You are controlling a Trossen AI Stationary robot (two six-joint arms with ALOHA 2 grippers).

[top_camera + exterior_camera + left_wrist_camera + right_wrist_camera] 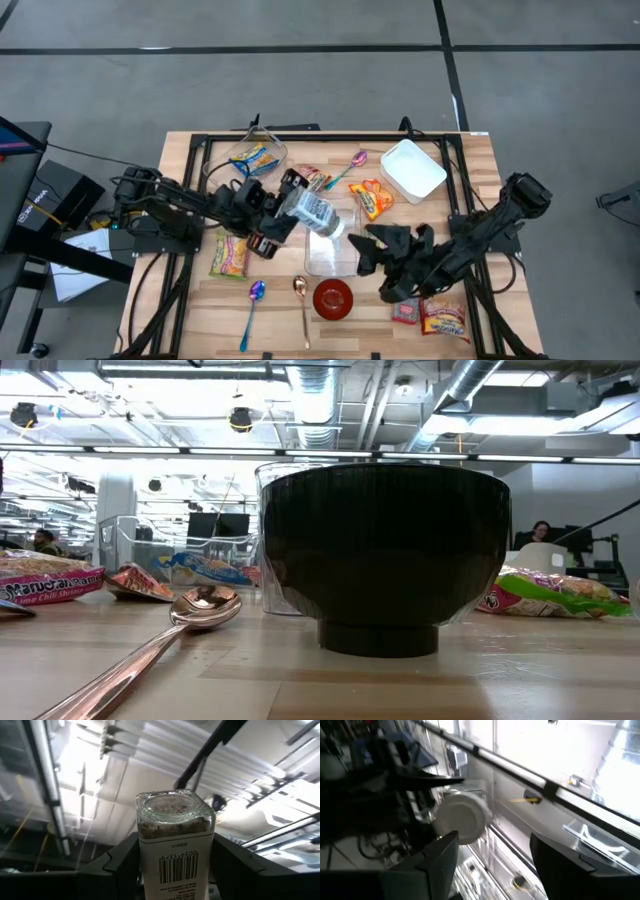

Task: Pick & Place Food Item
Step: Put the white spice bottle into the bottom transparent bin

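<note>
My left gripper (290, 213) is shut on a glass spice jar with a white barcode label (314, 212), held above the table's middle, over the far edge of a clear plastic tub (330, 255). In the left wrist view the jar (175, 835) points away from my gripper (175, 875), its glass end up against the ceiling. My right gripper (373, 264) is open and empty beside the tub's right side, its fingers apart in the right wrist view (495, 865). The jar does not show in the low view. My left gripper pinches the jar's labelled body (172, 870) between its two fingers, one on each opposite side. The fingers come from the table's left, slanting upward, and lie along the jar. The jar is lifted clear, and its white-capped end (175, 810) sticks out toward the right.
A red bowl (333, 298) stands near the front edge, with two spoons (300, 300) to its left. Snack packets lie at the left (229, 256), centre (372, 198) and front right (440, 318). A white tub (412, 170) and a clear tub holding a packet (255, 158) stand at the back.
</note>
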